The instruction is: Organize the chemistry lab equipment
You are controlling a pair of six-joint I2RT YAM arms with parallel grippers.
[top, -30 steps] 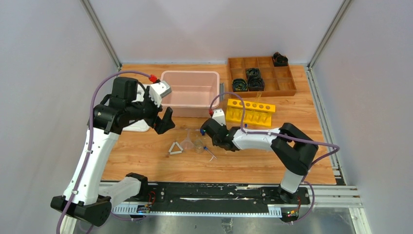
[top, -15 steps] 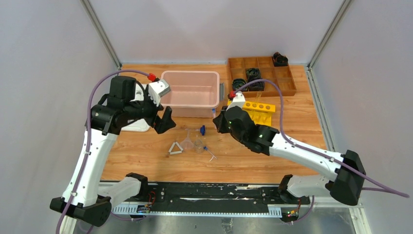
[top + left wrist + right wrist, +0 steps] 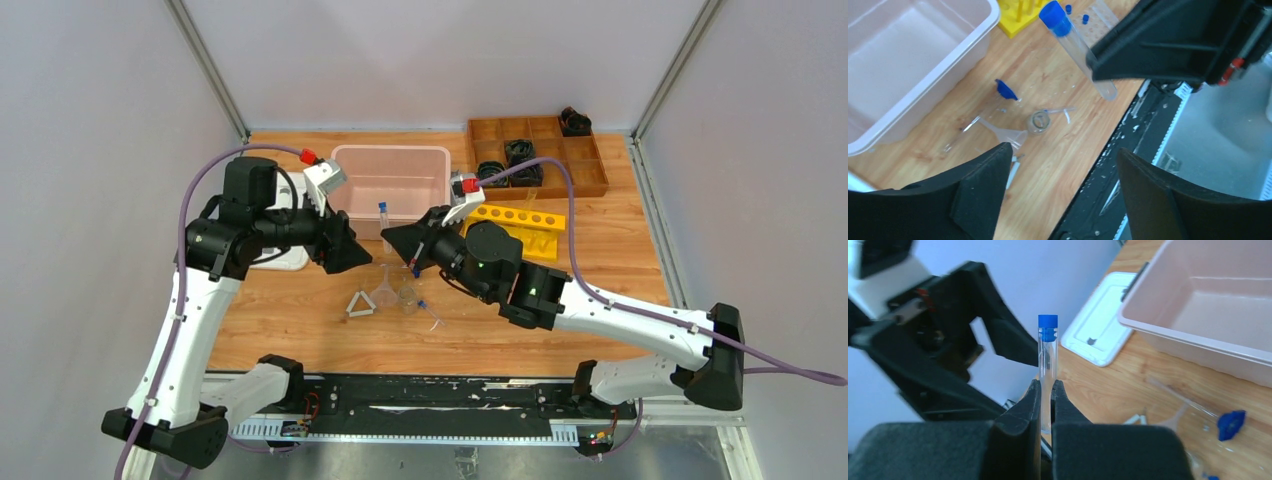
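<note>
My right gripper [image 3: 1046, 387] is shut on the lower end of a clear tube with a blue cap [image 3: 1048, 347], holding it in the air, cap away from the jaws. From above, this tube [image 3: 382, 218] hangs in front of the pink bin, between both grippers. My left gripper [image 3: 1064, 149] stands open with nothing between its fingers, facing the tube [image 3: 1079, 47] from a short distance. On the table below lie a white triangle [image 3: 360, 304], a clear funnel [image 3: 385, 290], a small clear jar [image 3: 407, 295], a clear measuring cylinder with a blue foot [image 3: 415, 270] and a small tube [image 3: 430, 313].
A pink bin [image 3: 347, 185] stands at the back centre, with a white lid [image 3: 285, 258] to its left. A yellow rack [image 3: 540, 225] sits right of the bin. A wooden divided tray [image 3: 590, 185] holding black coiled bundles is at the back right.
My right arm rose from the table near the jar and swung left with the tube. My left gripper turned toward it and its jaws narrowed a little.
</note>
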